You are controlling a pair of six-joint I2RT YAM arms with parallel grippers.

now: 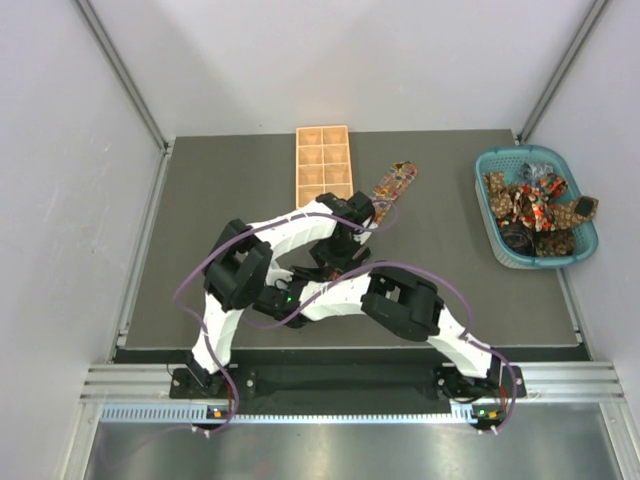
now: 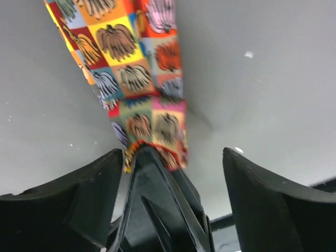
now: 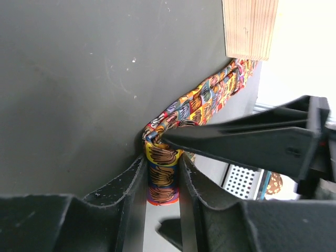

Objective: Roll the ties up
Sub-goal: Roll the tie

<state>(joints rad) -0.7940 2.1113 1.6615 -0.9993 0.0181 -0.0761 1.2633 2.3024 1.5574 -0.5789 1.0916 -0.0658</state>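
Currently: right arm has the roll, left arm is off the fabric

Table [image 1: 200, 200]: the landmark is the wooden tray [image 1: 300, 165] at its far edge. The teal basket [image 1: 487, 215] sits well to the right of the tray with the spare ties [image 1: 535, 200] heaped inside. Not in play.

Working tie [image 1: 395, 183] lies flat on the table just right of the tray. Its long axis is diagonal. The far end is level with the tray's mid-length and off to its right, and the near end is down by the tray's near right corner. Both wrists meet at that near end, so neither arm has a reach advantage. The right one is the one on it.

Left gripper [image 2: 172, 153]: released, fingers spread wide either side of the strip, touching no fabric that I can see. The tie runs straight away from it, up the middle of its view. The right arm's fingers poke in between its own.

Right gripper [image 3: 161, 157]: clenched on the rolled end [image 3: 161, 181], a small tight coil pinched on both flanks. The coil's axis runs along the fingers. The unrolled length peels off the coil's top and heads toward the tray's near corner.

My read: the roll has only a few turns and most of the length is flat. The next wind has to travel along that diagonal, away from the right gripper. The risk is the coil slackening if the pinch eases with the left off.
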